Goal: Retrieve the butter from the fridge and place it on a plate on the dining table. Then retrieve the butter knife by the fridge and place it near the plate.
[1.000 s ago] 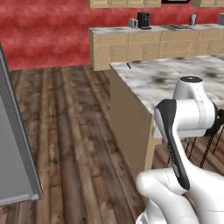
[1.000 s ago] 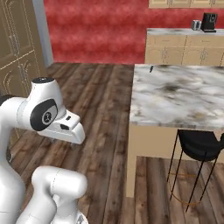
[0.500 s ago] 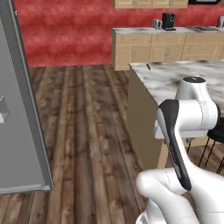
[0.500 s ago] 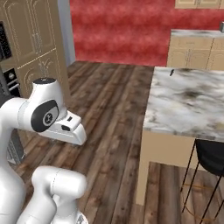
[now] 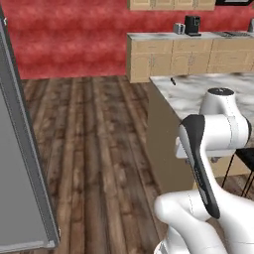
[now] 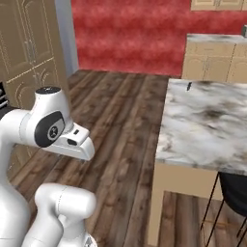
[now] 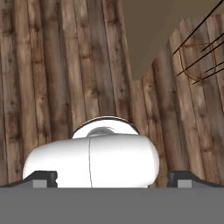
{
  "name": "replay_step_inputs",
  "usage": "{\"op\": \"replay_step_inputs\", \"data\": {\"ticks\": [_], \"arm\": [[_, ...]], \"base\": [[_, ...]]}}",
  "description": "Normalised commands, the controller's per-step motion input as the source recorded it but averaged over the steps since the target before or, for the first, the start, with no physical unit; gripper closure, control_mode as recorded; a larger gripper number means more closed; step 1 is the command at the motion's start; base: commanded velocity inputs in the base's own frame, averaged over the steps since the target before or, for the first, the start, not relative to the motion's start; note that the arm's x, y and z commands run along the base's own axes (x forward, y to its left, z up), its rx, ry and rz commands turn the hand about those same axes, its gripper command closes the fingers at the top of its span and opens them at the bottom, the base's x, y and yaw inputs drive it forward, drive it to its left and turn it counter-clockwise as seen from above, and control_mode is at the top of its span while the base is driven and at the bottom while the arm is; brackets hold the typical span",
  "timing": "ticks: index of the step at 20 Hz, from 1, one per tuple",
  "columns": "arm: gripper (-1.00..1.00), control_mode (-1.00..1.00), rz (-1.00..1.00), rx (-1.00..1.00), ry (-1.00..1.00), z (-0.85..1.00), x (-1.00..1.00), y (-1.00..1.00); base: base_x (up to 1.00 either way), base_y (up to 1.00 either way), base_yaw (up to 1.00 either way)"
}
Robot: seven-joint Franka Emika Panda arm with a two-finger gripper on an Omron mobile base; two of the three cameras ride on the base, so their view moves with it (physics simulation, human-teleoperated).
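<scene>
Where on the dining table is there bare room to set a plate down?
The dining table top is bare from its near edge to the far end, where a small dark item lies by the far-left corner. A stool crowds the near right side.

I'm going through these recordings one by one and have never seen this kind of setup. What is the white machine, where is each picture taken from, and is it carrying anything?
All of this is a rendered kitchen. The white machine is a robot arm on a base that drives. Two cameras ride on that base, behind the arm, one to its left and one to its right, so both show the same room from two sides. A third camera sits on the hand and looks along the gripper; here it faces the wooden floor. The gripper's two dark finger tips stand far apart with nothing between them, so it is open and carries nothing. The grey slab at the left is the fridge. The marble-topped dining table has a small dark thing near its far corner, too small to identify.
</scene>
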Motion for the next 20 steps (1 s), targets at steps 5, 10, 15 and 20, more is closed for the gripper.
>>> {"op": "replay_step_inputs", "data": {"ticks": [5,10,15,20], "arm": [[-1.0,1.0,0.0,0.0,0.0,0.0,0.0,0.0],[-1.0,1.0,0.0,0.0,0.0,0.0,0.0,0.0],[-1.0,1.0,0.0,0.0,0.0,0.0,0.0,0.0],[-1.0,1.0,0.0,0.0,0.0,0.0,0.0,0.0]], "base": [[0.97,0.47,-0.11],[0.95,0.03,-0.01],[0.92,-0.03,0.0],[1.0,0.0,0.0]]}}
